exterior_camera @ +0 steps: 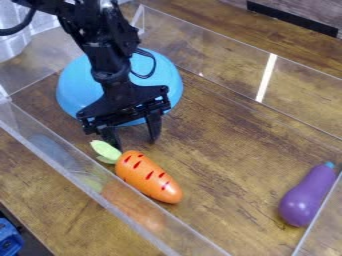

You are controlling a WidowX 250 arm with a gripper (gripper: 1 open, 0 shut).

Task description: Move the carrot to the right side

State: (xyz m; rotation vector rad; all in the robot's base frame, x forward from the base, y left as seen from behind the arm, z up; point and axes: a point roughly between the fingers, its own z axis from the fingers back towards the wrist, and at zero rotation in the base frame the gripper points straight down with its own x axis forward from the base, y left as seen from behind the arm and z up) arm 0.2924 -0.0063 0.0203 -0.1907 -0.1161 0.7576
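Note:
The orange toy carrot (146, 176) with dark-red stripes and a yellow-green leafy tip lies on the wooden floor of the clear bin, at lower left of centre, tip pointing up-left. My black gripper (127, 132) hangs open at the carrot's leafy end, its fingers spread apart and empty. It touches the carrot.
A blue upturned bowl (112, 86) sits behind the gripper at the left. A purple toy eggplant (307, 194) lies at the right edge. Clear plastic walls (54, 150) enclose the wooden surface.

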